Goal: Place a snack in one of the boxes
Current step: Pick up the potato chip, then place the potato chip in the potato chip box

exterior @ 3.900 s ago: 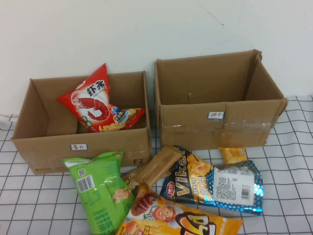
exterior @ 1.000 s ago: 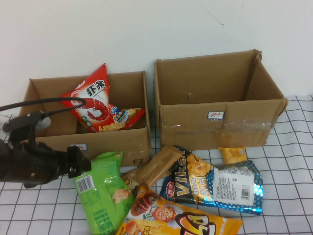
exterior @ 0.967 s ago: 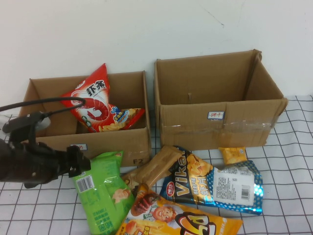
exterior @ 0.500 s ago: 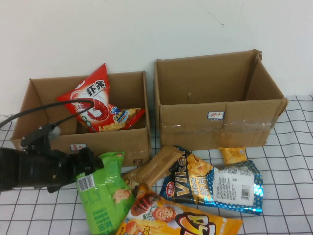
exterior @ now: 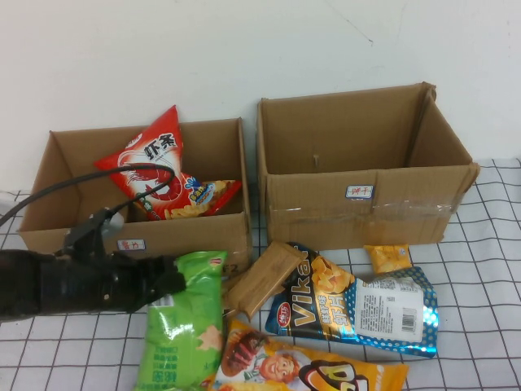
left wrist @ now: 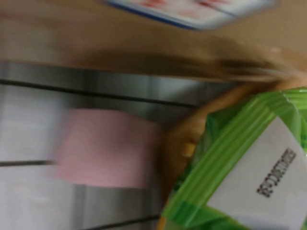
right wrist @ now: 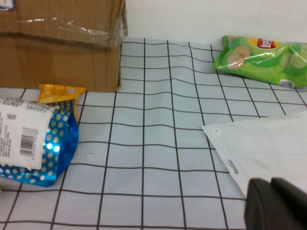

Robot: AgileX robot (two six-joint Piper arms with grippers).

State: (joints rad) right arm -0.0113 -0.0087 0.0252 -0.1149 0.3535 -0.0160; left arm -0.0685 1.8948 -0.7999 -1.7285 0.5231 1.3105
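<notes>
A green snack bag [exterior: 183,326] lies at the front of the checked table, in front of the left cardboard box [exterior: 49,167]. My left gripper [exterior: 167,281] is at the bag's upper left edge, touching it. The left wrist view is blurred and shows the green bag [left wrist: 240,158] very close. The left box holds a red shrimp-chip bag [exterior: 151,167] and a smaller packet. The right box [exterior: 358,204] looks empty. My right gripper [right wrist: 271,187] is shut and empty, well above the table, out of the high view.
A brown bar [exterior: 260,277], a blue Vika bag [exterior: 358,305], an orange bag [exterior: 309,371] and a small yellow packet [exterior: 387,257] lie beside the green bag. In the right wrist view a green chip bag [right wrist: 261,57] and a white pouch [right wrist: 268,143] lie right of the boxes.
My left arm has come in from the left and reached the green bag. The bag has shifted right and bunched up; the brown bar and the orange bag were nudged.
</notes>
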